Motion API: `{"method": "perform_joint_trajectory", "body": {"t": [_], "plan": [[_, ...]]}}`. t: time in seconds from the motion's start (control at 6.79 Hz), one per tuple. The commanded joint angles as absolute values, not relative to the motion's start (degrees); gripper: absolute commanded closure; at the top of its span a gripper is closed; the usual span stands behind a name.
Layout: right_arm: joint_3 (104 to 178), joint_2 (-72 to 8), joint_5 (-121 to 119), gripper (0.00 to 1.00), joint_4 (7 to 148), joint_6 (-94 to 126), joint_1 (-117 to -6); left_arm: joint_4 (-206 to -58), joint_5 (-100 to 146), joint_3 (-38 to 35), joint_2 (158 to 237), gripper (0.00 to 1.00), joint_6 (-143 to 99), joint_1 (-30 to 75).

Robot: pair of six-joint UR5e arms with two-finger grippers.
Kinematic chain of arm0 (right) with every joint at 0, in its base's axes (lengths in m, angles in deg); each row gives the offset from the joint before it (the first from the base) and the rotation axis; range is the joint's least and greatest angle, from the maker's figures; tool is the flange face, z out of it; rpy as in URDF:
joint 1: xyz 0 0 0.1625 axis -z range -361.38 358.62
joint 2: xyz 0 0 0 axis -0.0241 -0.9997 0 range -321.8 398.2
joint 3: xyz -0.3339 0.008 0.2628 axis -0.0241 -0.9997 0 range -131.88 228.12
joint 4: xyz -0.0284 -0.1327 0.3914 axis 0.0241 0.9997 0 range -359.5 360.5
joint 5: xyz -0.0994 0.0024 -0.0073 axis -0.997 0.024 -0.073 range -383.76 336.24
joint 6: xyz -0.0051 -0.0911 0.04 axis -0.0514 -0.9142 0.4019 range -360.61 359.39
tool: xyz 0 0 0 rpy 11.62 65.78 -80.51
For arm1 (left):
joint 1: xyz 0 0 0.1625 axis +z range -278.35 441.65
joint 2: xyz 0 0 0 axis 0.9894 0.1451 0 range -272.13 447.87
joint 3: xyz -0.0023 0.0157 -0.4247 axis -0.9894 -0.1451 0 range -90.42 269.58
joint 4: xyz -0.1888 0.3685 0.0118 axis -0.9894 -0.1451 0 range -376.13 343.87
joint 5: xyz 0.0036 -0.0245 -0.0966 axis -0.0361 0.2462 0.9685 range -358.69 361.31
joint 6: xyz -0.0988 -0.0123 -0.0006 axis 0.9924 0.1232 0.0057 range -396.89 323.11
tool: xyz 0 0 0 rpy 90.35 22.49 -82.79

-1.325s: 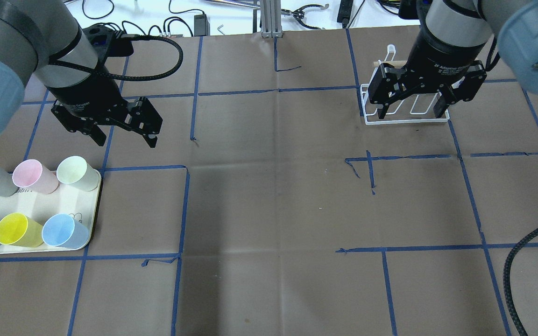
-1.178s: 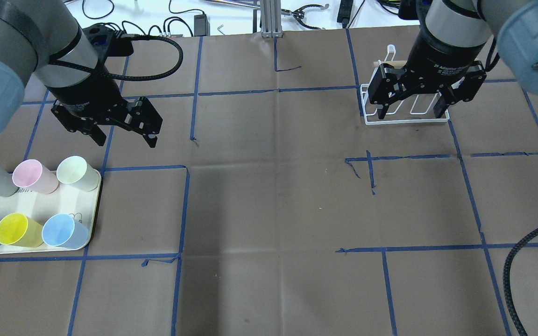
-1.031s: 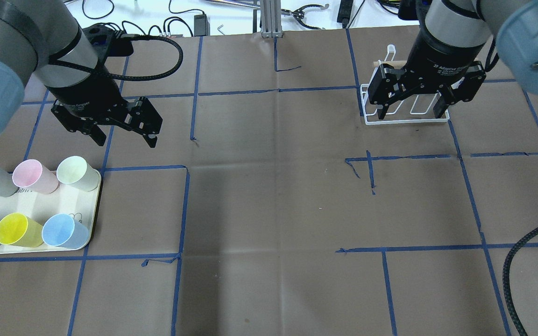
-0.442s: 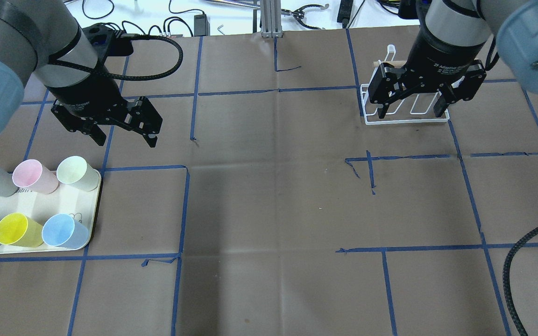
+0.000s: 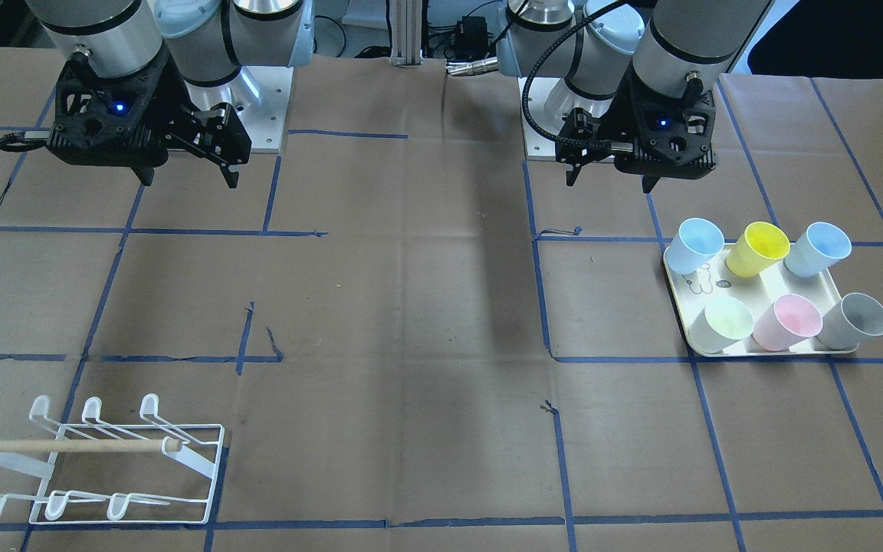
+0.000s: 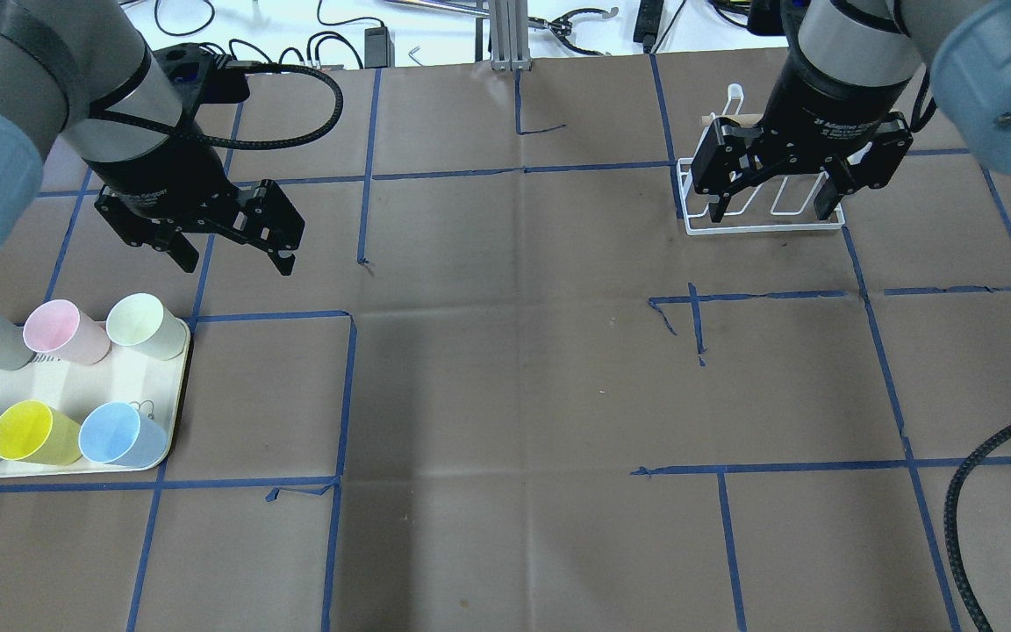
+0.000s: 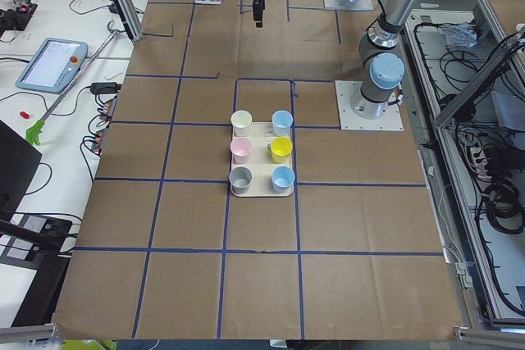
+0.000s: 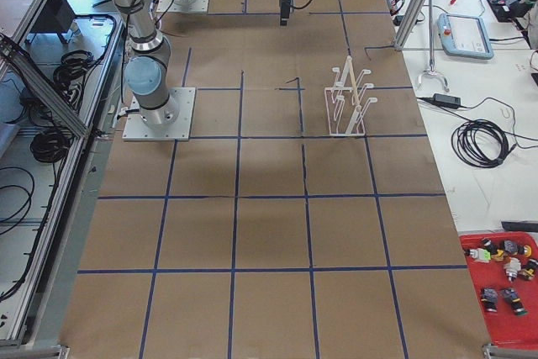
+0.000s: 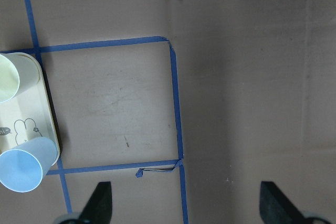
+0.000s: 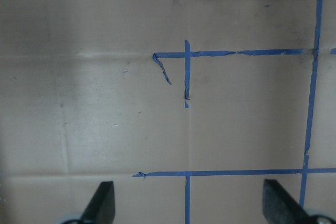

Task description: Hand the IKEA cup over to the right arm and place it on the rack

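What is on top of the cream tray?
Six plastic cups on the cream tray: one light blue cup, another light blue cup, yellow cup, pale green cup, pink cup, grey cup. The tray beneath them is only partly covered.

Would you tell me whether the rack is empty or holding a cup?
Empty: every prong of the rack stands bare.

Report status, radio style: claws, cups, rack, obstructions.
Both open, empty: left claw, right claw. Six cups on tray, none lifted; rack bare. No obstruction seen between.
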State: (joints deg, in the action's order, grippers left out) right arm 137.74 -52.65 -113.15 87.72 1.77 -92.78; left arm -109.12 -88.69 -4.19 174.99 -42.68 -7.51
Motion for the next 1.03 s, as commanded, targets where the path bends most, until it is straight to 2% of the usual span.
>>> {"method": "perform_joint_trajectory", "body": {"t": [0.0, 0.44, 0.59, 0.88], "plan": [[137.7, -52.5, -113.1, 0.00, 87.7, 1.8, -92.8, -109.1, -88.7, -3.6, 175.1, 0.01, -46.2, -5.2], [137.7, -52.4, -113.1, 0.00, 87.8, 1.8, -92.9, -107.9, -88.6, -3.5, 175.3, 0.01, -53.2, 4.8], [137.6, -52.4, -113.1, 0.00, 87.8, 1.8, -92.9, -102.8, -88.5, -4.9, 176.0, 0.01, -55.3, 8.8], [137.8, -52.4, -113.1, 0.00, 87.8, 1.8, -92.8, -100.0, -88.5, -4.1, 181.5, 0.01, -59.9, 16.9]]}}
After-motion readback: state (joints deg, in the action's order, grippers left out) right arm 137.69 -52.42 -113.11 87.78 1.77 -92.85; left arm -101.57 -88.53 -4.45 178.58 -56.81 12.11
